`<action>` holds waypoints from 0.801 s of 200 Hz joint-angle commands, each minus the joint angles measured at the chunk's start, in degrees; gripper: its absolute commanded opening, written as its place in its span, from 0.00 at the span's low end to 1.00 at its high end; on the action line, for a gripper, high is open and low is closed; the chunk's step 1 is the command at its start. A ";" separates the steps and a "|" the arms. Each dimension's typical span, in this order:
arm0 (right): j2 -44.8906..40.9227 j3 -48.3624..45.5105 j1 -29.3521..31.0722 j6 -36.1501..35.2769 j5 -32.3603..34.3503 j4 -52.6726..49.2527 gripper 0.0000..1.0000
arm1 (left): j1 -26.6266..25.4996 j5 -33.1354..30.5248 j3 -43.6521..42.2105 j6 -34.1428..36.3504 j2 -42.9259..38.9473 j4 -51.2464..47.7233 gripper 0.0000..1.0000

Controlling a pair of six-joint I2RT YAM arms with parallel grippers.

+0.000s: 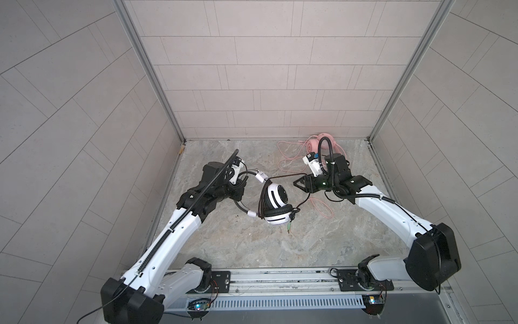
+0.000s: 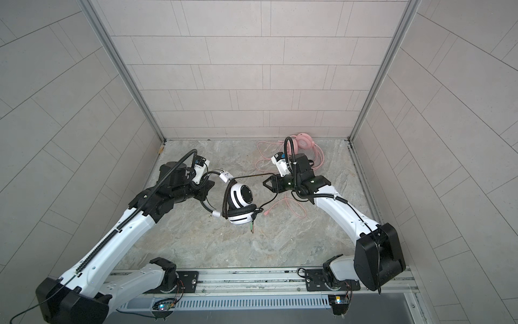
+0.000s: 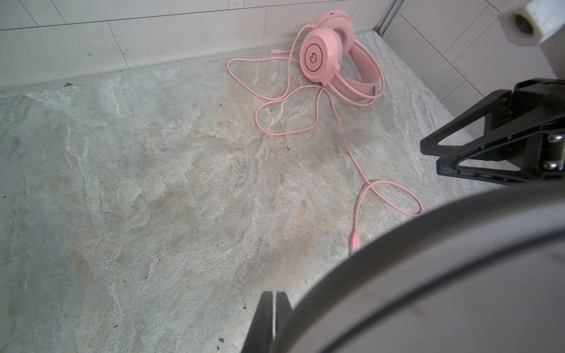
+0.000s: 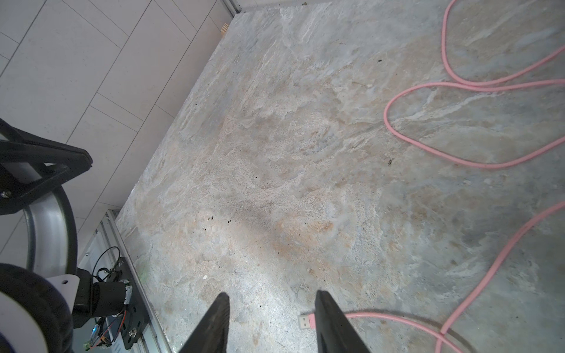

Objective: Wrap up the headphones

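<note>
The white-and-black headphones (image 1: 276, 195) (image 2: 241, 196) hang tilted mid-table, with black cable wound several times between the ear cups. My left gripper (image 1: 238, 193) (image 2: 208, 187) (image 3: 276, 295) is shut on their silver headband (image 4: 49, 220), which is a blurred arc (image 3: 428, 275) in the left wrist view. A taut black cable strand (image 1: 286, 176) runs from the headset to my right gripper (image 1: 296, 183) (image 2: 265, 184) (image 4: 272, 298), which is open with nothing between its fingers. The pink headphones (image 1: 314, 144) (image 2: 304, 141) (image 3: 321, 58) lie at the back right, their pink cable (image 4: 428, 146) loose.
Pink cable loops spread over the stone tabletop (image 1: 252, 246) below and beside my right gripper, with the pink USB plug (image 4: 305, 321) (image 3: 355, 243) by one finger. Tiled walls close in the back and both sides. A metal rail (image 1: 280, 276) runs along the front edge.
</note>
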 commanded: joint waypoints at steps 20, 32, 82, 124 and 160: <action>0.20 -1.26 -5.67 4.14 -5.78 5.02 0.47 | 2.56 6.51 1.11 -4.02 -1.26 4.81 0.00; 0.72 -1.27 -7.19 5.55 -7.54 5.94 0.47 | 3.17 7.42 1.04 -4.41 -1.18 5.27 0.00; 2.68 0.73 -5.36 1.87 -5.24 1.76 0.47 | 4.15 9.46 0.79 -5.17 -0.99 6.42 0.00; 6.85 0.07 -1.43 0.08 -1.33 1.31 0.47 | 4.58 10.34 0.70 -5.65 -0.77 6.96 0.00; 12.57 0.29 2.86 -0.77 2.55 2.97 0.47 | 4.65 10.70 0.80 -5.67 -0.67 6.90 0.00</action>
